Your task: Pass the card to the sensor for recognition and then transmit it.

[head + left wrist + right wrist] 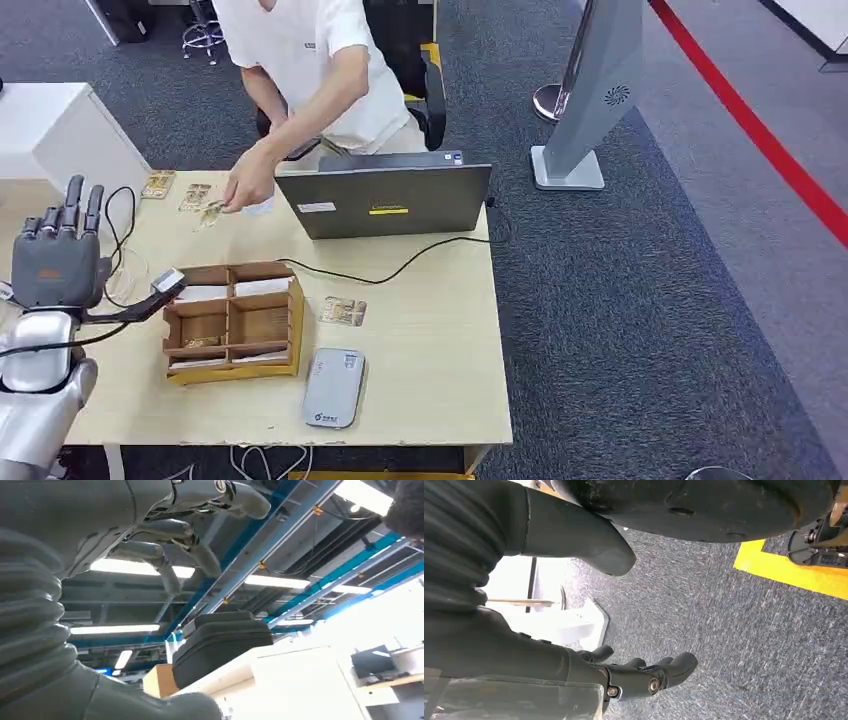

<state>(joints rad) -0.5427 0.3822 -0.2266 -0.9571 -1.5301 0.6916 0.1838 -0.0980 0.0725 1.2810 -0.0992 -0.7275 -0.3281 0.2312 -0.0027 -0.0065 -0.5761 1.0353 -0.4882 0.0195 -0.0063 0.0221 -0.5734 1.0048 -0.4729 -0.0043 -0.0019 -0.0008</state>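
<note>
The left hand (58, 255) is raised open and empty at the surface's (430, 390) left edge; the right hand (644, 677) hangs loosely curled, empty; a card (342, 311) lies beside the wooden organizer (235, 322).

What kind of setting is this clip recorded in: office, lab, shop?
Most likely an office-style test area or lab. A person sits behind a laptop at a wooden desk on grey carpet, beside a floor-standing kiosk; the left wrist view shows an industrial ceiling with strip lights.

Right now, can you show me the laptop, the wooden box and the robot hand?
laptop (390, 200): head view, middle of its grey lid.
wooden box (296, 318): head view, its right wall.
left robot hand (60, 265): head view, back of the palm.
</note>
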